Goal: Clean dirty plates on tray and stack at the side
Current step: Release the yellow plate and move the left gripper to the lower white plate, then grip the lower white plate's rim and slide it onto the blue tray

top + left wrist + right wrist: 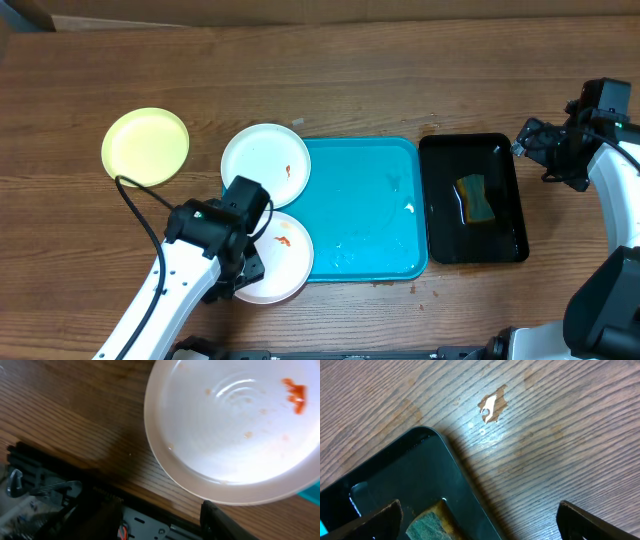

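Observation:
The turquoise tray [365, 215] lies mid-table. One white plate [262, 160] with an orange smear overlaps the tray's upper left corner. A second smeared white plate [285, 255] overlaps its lower left corner and fills the upper right of the left wrist view [235, 425]. The pale yellow-green plate [145, 146] sits on the table at the far left, off the tray. My left gripper [243, 272] [160, 527] is half open, above the table beside the second plate's left edge, holding nothing. My right gripper [532, 142] [482, 522] is open and empty over the black tray's far right corner.
A narrow black tray [505, 230] [395, 475] lies right of the turquoise tray and holds a green-and-yellow sponge [476, 199] [427, 525]. A black cable [140, 215] loops along the left arm above the table. A small wet spill marks the wood.

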Robot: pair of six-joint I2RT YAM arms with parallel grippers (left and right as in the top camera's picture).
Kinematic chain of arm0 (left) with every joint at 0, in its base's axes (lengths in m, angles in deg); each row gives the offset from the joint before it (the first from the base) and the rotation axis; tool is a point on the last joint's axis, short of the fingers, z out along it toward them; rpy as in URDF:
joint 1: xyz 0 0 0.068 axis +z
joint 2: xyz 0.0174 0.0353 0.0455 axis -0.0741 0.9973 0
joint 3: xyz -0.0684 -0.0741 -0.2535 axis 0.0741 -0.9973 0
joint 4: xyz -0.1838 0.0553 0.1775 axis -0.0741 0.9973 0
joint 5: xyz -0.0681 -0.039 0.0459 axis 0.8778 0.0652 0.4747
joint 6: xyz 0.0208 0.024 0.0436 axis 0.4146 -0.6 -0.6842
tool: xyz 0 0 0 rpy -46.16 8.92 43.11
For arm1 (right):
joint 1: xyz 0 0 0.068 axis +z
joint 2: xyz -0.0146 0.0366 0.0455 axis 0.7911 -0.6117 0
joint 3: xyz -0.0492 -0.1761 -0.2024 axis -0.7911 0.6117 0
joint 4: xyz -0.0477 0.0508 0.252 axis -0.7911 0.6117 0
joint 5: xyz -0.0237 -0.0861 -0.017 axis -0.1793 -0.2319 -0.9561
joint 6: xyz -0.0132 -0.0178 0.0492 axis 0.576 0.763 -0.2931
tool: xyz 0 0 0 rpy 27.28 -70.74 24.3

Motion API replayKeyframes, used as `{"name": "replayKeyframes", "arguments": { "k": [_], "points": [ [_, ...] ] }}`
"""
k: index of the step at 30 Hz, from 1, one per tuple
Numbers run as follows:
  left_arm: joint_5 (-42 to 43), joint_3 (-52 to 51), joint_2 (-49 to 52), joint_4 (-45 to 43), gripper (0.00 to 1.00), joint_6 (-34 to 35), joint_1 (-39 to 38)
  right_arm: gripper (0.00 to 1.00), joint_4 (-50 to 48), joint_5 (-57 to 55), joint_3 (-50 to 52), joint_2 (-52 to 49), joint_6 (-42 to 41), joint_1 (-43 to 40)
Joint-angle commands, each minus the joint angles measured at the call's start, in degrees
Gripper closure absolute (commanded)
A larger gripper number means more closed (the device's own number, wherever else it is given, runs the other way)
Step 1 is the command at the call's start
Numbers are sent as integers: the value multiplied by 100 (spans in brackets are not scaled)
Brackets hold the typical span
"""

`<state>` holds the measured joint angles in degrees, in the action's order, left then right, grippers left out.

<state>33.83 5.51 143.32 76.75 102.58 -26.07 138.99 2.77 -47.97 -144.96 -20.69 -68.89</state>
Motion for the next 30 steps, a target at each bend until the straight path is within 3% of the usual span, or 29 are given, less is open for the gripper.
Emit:
{"name": "replayKeyframes", "arguments": {
  "k": [1,10,26,30],
  "points": [
    [61,-540,24,-249,48,214,490,0,-17,-39,-103,37,-20,-2],
    [828,-1285,52,-1198,68,-533,1665,0,-17,-39,-103,37,-20,-2],
    [1014,-1836,52,-1891,73,-640,1692,0,-17,-39,-103,37,-20,-2],
    [1040,-1836,52,-1910,83,-640,1690,0,-37,-39,-103,37,-20,-2]
  ]
}}
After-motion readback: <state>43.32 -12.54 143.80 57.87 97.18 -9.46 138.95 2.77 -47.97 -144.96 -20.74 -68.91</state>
